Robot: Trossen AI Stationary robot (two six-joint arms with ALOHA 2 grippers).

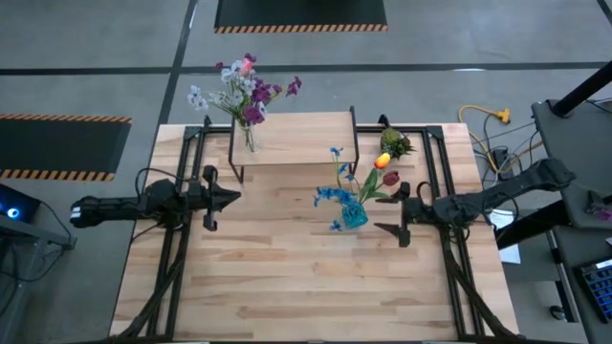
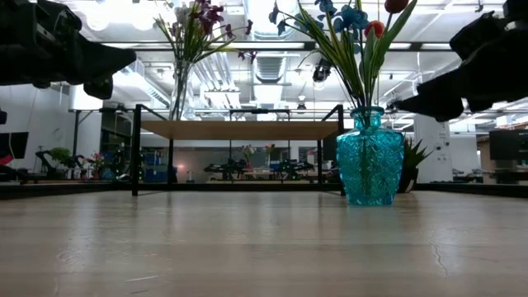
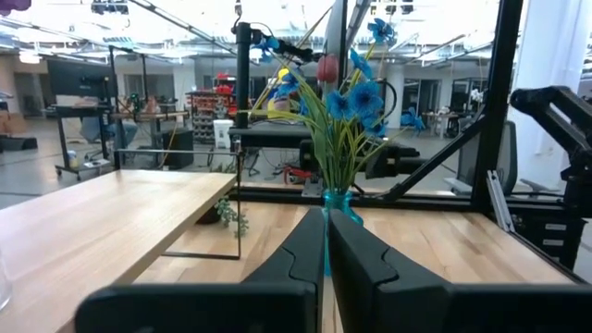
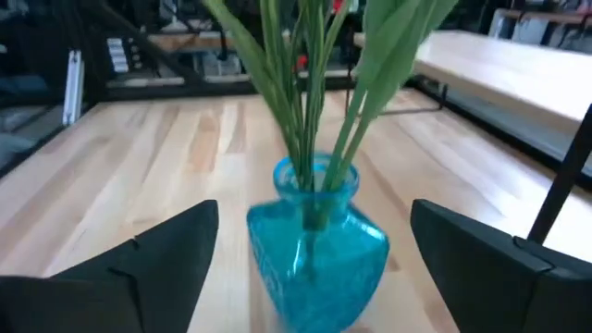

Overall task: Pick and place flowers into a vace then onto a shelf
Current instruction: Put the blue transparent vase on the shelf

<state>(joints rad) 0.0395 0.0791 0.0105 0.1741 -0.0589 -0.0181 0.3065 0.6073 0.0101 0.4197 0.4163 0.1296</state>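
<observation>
Standing on pale wood planks, faceted turquoise glass vase (image 4: 314,245) of flowers (image 1: 356,183), right tool (image 4: 314,268) spread, left tool (image 3: 326,268) pressed together.

A short green spiky plant stands on the wooden table (image 1: 287,277).

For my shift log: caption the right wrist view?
Right tool open around turquoise vase of flowers on the table.

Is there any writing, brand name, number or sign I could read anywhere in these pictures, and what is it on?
None can be read.
The blue vase, the shelf and the table carry no lettering.
Signs and screens in the room behind the table are too small and blurred to read.
</observation>
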